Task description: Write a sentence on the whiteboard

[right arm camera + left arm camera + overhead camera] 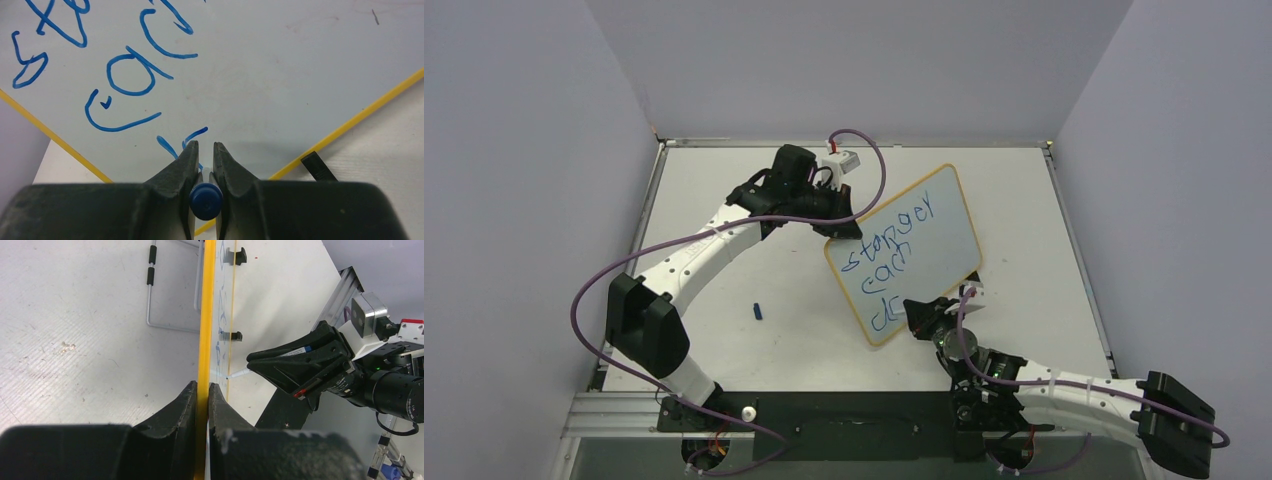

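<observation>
Closest to the lens of the right wrist view, the right end effector [203,147] is seen clamped on a blue marker [205,201]. The tip is directed at the low part of the whiteboard [946,222], where the third line of the sentence [889,256] is only begun. The whiteboard is placed a little toward 3 o'clock from the middle of the surface [1024,190], tilted with its face up to the top camera. Whether its feet are resting on the surface cannot be told. At its 10 o'clock edge the yellow frame [205,315] is pinched by the left end effector [201,386], whose fingers are closed on it.

Some risks can be judged. The board is held at one thin edge only, so it could be turned or slid in this grip if the marker is pressed too hard. Little room is left toward 6 o'clock, so a stroke could be carried over the frame. The marker could also be pushed back between the fingers.

The left arm is stretched from 7 o'clock toward 12 o'clock and bent toward 3 o'clock. The right arm is folded low, with its elbow at 4 o'clock and its wrist pointed toward 11 o'clock.
</observation>
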You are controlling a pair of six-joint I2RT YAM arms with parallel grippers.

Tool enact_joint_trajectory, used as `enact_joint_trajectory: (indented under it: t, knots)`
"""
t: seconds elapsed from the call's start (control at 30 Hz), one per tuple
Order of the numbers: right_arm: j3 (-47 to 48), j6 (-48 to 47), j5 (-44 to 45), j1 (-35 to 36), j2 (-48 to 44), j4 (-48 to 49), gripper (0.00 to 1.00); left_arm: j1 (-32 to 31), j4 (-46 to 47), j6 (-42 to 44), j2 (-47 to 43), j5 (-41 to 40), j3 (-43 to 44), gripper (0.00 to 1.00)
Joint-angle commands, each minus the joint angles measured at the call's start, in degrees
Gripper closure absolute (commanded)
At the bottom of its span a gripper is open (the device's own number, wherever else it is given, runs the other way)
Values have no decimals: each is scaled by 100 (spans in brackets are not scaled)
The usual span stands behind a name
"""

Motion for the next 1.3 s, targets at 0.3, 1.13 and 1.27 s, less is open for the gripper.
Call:
enact_joint_trajectory:
  t: [0.3, 1.13, 1.27]
  knots:
    - [411, -241, 232, -454, -5, -699, 100, -12, 147, -20, -183, -516, 85, 100]
    - [935, -634, -901, -909, 664, 243, 100, -3, 135, 2, -192, -523, 103, 100]
    - [868, -624, -840, -915, 631, 215, 100, -3, 143, 0, -191, -523, 107, 100]
